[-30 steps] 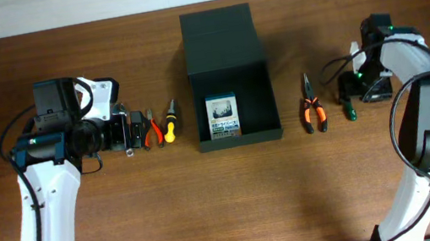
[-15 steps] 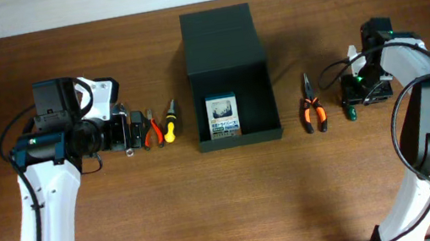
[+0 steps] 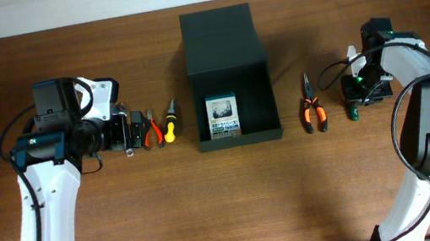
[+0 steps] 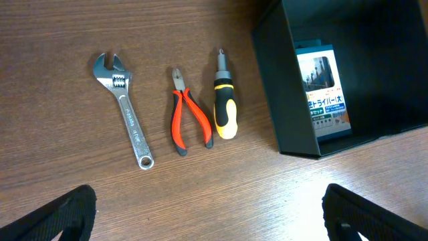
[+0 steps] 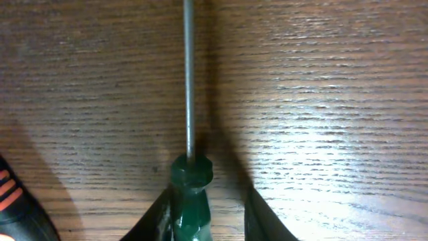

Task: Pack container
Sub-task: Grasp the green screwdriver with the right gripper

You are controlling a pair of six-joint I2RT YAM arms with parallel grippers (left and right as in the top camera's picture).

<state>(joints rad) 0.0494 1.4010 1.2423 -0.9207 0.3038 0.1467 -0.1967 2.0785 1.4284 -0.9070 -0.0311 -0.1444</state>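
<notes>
Matte dark board, the container (image 3: 230, 93) sits at the middle of the table (image 3: 211, 206), flap folded back behind. I judge it light and stiff, best gripped by a side wall. A card pack (image 3: 223, 117) lies inside. Right of the container, my right tool (image 5: 204, 217) straddles a green screwdriver (image 5: 190, 194), closing, fingertips cut off. Left of the container, my left tool (image 4: 207, 214) hangs spread wide near a wrench (image 4: 126, 110).

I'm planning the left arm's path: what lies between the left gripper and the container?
Red-handled pliers and a yellow-black screwdriver lie side by side between the left gripper and the container, as the overhead view shows.
</notes>
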